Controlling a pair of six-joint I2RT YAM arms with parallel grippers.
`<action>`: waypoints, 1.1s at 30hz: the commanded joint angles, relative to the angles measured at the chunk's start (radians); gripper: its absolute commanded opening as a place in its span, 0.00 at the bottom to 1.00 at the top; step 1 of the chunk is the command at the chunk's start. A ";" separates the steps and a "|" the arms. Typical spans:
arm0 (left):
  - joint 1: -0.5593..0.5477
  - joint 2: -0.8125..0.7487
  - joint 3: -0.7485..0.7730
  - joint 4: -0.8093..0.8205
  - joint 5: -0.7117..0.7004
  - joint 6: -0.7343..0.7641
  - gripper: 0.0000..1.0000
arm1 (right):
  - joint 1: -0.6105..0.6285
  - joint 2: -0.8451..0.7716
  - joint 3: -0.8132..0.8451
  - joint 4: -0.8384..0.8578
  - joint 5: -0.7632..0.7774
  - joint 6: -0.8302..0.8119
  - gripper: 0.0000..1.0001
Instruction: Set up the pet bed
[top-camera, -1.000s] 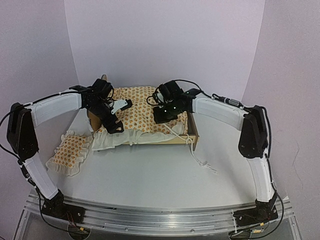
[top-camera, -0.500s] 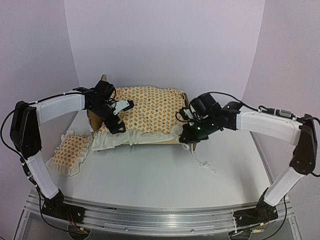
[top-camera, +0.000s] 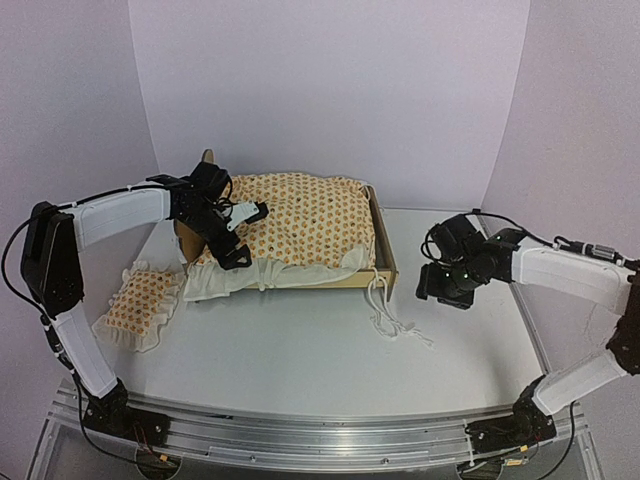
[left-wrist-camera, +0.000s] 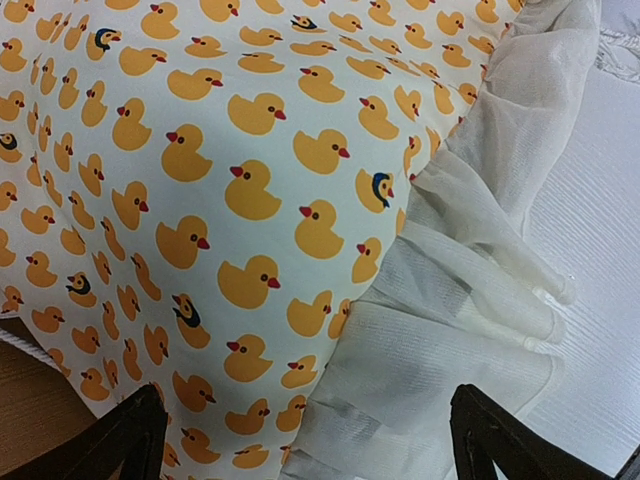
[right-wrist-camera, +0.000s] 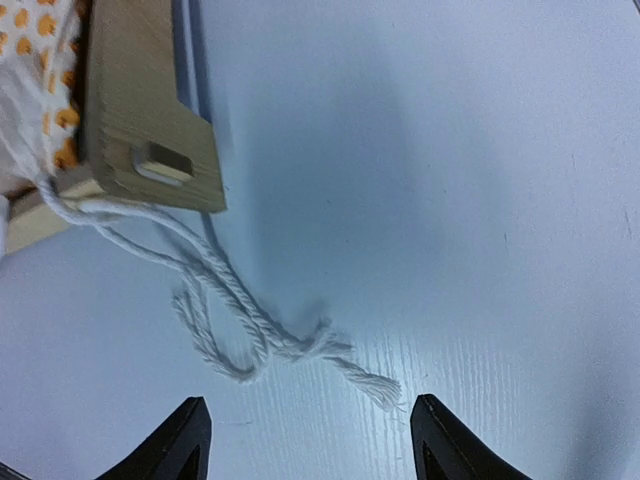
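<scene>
On the left the pillow (top-camera: 140, 300) lies on the surface (top-camera: 300, 370), apart from the frame (top-camera: 383, 250), and the left gripper (top-camera: 243, 236) hangs wide open over the front ruffle (left-wrist-camera: 470, 300) of the bedding (top-camera: 300, 215), holding nothing. The bedding covers the frame in the middle, but its ruffle spills over the front edge, so a pinch and pull there may drag the whole sheet out instead of tucking it. On the right a loose cord (top-camera: 395, 320) trails from the frame corner onto the surface, and the right gripper (top-camera: 445, 285), open and empty near it, could snag the cord and shift the frame.
</scene>
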 joint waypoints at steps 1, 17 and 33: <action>-0.002 -0.016 0.003 -0.020 -0.004 -0.002 0.98 | 0.034 0.071 0.247 0.029 0.030 -0.121 0.67; -0.002 -0.020 -0.045 0.003 -0.024 -0.019 0.98 | 0.061 0.656 0.777 0.117 -0.115 -0.078 0.45; -0.001 -0.014 0.129 -0.113 0.058 -0.026 0.97 | 0.061 0.318 0.407 0.118 0.065 0.029 0.00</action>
